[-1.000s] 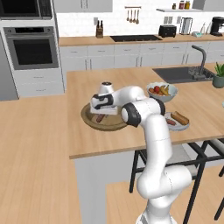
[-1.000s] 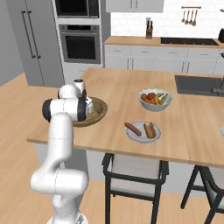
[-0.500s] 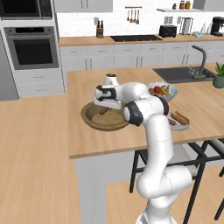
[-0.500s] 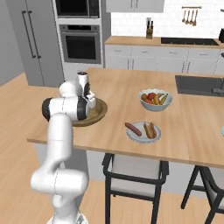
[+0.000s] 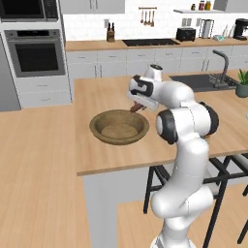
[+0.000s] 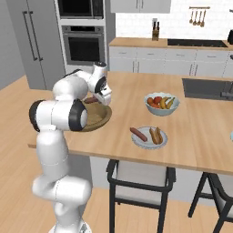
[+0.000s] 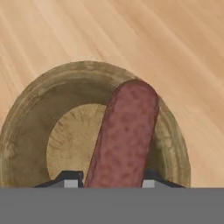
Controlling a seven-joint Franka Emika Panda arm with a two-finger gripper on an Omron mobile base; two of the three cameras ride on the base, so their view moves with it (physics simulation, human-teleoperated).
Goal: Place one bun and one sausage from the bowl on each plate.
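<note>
Lifted clear of the wooden bowl [image 5: 118, 127] since before — fingers [image 7: 70, 179] pinching a sausage [image 7: 124, 135] above its bare bottom.

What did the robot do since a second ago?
The gripper lifted up out of the bowl with a sausage pinched between its fingers; before, it was lower down inside the bowl. The bowl, the fruit bowl and the plate with a sausage and bun stayed put.
</note>
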